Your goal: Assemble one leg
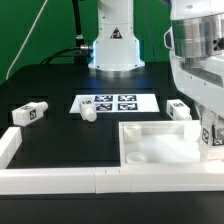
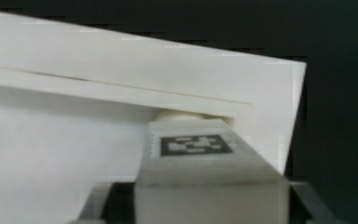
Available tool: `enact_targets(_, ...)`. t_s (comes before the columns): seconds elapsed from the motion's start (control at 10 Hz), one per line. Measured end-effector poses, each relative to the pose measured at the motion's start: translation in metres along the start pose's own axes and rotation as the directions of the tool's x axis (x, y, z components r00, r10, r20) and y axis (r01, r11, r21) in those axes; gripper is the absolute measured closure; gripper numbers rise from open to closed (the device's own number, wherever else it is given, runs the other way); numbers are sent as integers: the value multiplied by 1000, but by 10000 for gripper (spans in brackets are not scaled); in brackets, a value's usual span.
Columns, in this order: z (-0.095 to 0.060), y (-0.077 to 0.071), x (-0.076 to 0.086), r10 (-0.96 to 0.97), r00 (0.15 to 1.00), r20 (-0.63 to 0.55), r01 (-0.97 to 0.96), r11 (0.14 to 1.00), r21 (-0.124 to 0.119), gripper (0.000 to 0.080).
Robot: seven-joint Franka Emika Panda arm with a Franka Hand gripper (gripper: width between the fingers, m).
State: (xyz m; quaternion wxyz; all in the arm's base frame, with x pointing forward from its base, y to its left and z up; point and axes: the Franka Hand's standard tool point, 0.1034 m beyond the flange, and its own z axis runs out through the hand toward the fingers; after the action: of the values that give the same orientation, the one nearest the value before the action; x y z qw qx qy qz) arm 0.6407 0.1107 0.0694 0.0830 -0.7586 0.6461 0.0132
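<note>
My gripper (image 1: 212, 140) hangs at the exterior view's right, shut on a white leg (image 1: 213, 136) that carries a marker tag. In the wrist view the leg (image 2: 199, 165) sits upright between the two fingers (image 2: 300, 200), its end touching or just over the white tabletop (image 2: 105, 120) near a corner. The tabletop (image 1: 165, 140) lies flat at the front right. Three more white legs lie on the black table: one at the left (image 1: 28, 113), one in the middle (image 1: 88, 112), one at the right (image 1: 180, 109).
The marker board (image 1: 112, 103) lies at mid-table in front of the robot base (image 1: 113, 45). A low white wall (image 1: 60, 180) runs along the front edge and turns up at the front left corner.
</note>
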Motion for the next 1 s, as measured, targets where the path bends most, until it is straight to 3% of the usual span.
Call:
enact_targets(0.1, 0, 0, 0, -19, 1000, 0, 19, 1000, 0, 433)
enact_targets(0.2, 0, 0, 0, -31, 1000, 0, 31, 1000, 0, 250)
enact_targets(0.3, -1, 0, 2, -249, 968, 1, 249, 968, -2, 182)
enact_targets(0.5, -4, 1, -6, -521, 854, 14, 521, 854, 0, 156)
enact_targets(0.8, -3, 3, -5, -677, 736, 1, 677, 736, 5, 150)
enact_targets(0.9, -4, 3, -6, -746, 666, -2, 746, 666, -3, 150)
enact_targets(1.0, -4, 2, -7, -879, 476, -11, 879, 476, -41, 150)
